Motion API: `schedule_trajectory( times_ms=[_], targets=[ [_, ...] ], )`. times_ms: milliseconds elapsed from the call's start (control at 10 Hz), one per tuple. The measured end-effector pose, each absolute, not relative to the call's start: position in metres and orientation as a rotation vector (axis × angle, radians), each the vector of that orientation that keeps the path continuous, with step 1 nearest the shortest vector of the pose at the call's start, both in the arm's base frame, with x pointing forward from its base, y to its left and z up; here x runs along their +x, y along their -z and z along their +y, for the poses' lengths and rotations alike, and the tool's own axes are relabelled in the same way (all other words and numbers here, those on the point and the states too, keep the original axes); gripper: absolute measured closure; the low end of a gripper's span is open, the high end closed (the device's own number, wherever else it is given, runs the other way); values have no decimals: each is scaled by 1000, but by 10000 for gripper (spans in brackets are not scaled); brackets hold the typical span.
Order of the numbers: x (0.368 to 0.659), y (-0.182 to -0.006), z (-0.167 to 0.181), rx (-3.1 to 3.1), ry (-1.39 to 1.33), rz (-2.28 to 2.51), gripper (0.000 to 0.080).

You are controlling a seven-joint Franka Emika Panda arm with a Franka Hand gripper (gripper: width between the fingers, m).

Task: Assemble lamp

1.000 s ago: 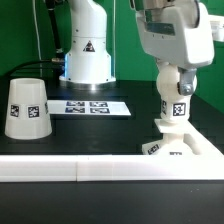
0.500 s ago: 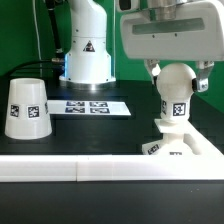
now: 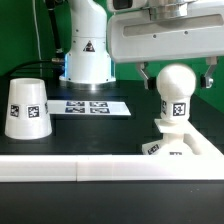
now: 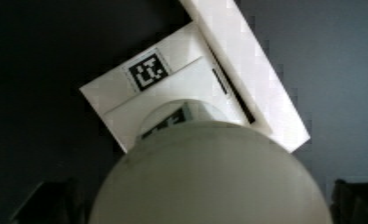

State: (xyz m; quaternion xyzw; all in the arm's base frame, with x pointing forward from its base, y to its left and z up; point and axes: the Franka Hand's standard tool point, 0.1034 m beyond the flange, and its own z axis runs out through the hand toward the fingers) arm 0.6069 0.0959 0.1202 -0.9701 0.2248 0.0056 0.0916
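Observation:
The ball-topped bulb stands upright on the flat square base at the exterior view's right. My gripper hangs over it, open, with one finger on each side of the ball's upper part and a gap to it on both sides. In the wrist view the bulb's round top fills the near part of the picture, with the tagged base beneath it. The cone-shaped shade stands alone at the exterior view's left, well apart from the gripper.
The marker board lies flat between the shade and the bulb. A long white rail runs along the table's front edge, right against the base. The arm's white pedestal stands at the back.
My gripper has stayed over the bulb's top, and its fingers have stayed open. The bulb stays upright on the base.

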Motion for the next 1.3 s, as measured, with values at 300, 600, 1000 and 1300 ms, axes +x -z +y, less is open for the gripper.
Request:
schedule_trajectory(
  times_ms=[300, 600, 1000, 1300],
  targets=[
    [609, -122, 94, -2974, 26, 252, 101],
    [608, -121, 91, -2992, 48, -42, 101],
    [611, -122, 89, -2954, 104, -720, 101],
    [610, -120, 92, -2901, 98, -996, 101]
  ],
)
